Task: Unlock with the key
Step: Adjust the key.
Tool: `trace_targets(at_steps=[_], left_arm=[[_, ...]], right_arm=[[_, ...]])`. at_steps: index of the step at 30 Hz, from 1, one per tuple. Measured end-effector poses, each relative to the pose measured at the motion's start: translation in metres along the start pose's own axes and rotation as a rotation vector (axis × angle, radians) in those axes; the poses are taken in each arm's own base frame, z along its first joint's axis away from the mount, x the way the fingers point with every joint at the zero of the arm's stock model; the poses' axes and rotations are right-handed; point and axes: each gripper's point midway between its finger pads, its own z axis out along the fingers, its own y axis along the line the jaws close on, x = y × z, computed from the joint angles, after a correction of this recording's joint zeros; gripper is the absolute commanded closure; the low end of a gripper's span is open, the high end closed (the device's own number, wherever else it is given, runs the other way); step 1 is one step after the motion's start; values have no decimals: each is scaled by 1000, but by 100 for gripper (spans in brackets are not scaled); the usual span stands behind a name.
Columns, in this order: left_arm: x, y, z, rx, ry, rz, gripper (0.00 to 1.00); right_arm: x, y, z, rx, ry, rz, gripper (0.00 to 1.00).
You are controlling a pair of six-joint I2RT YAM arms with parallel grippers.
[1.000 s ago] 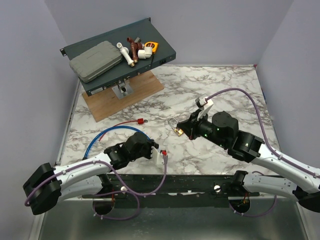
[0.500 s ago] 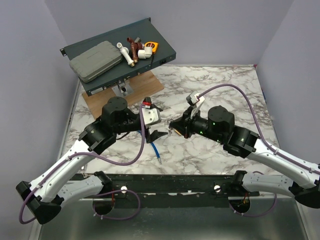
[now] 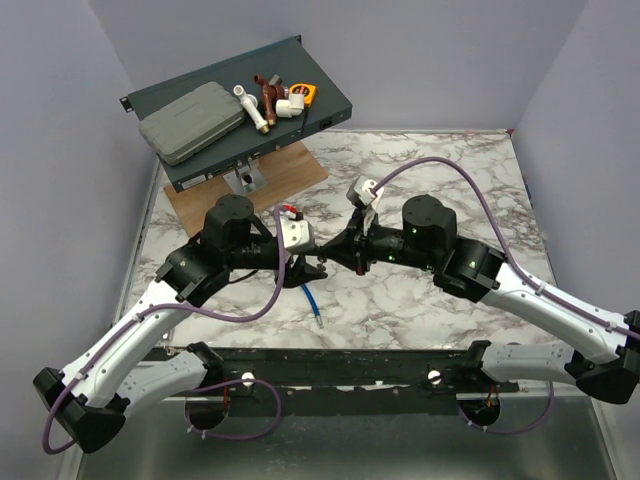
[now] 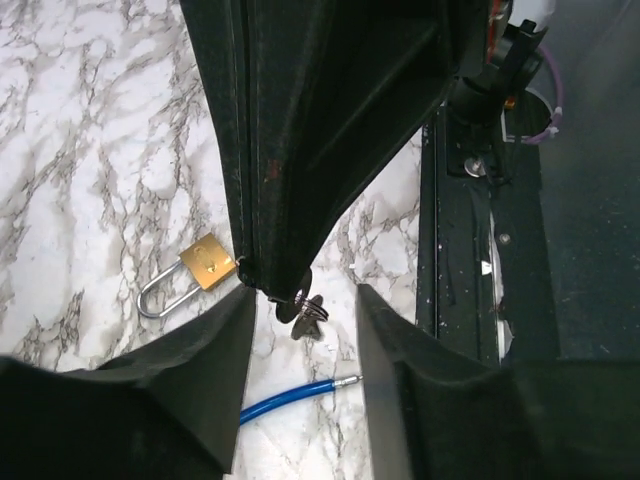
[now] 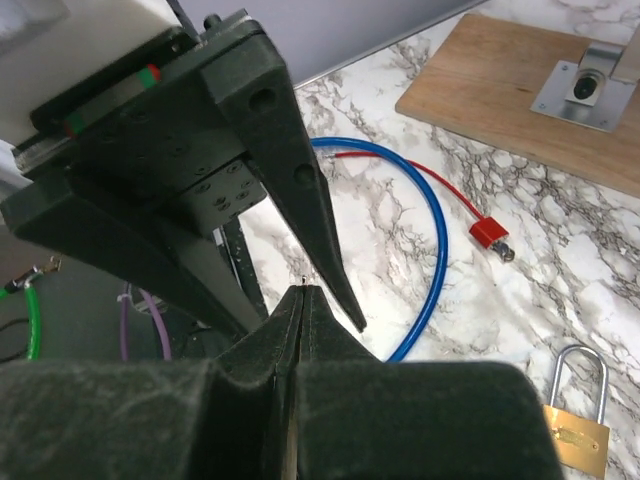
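While the marbled white-and-grey table top (image 3: 450, 170) carries a flat wooden board (image 3: 187, 212), a looping blue cable (image 5: 438, 238) and a brass padlock with a silver shackle (image 4: 200, 268), the right gripper (image 5: 301, 300) pinches the tiny silver-grey metal key (image 4: 306, 314) in the air high above the table top. The left gripper (image 4: 303, 293) is spread wide, one finger on either side of the key, apart from it.

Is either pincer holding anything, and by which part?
Right pincer pinches the key by one end at its tip; left pincer is open, empty.
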Motion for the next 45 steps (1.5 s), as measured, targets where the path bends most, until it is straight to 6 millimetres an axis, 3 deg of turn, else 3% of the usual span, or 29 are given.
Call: trace_targets(at_steps=[5,9,15,20,22,24,33,39,45], left_arm=[[-4,-7,-6,29,-21,-9,76],[-2,-14,-9,54,-19,-21,100],[4,-18,-11,69,-12,-33,100],[11,-19,-11,72,-2,-58,100],[12,-19,-11,72,-8,-84,100],[10,-18,-12,68,-26,-117,100],[-16,-8,-21,32,-157,-263,100],[-34,-7,-27,37,-220,-276,100],[-48,3,-34,9,-277,-298,100]], right_arm=[[9,4,5,-34,42,-14,99],[11,8,4,-60,58,-19,99],[17,16,5,-109,89,-35,98],[23,17,8,-119,109,-26,43],[20,16,8,-110,96,-23,31],[15,14,6,-93,70,-27,25],[-2,14,-16,-69,-63,-19,28],[8,11,-12,-71,-81,-1,30],[0,11,-3,-81,-129,17,30]])
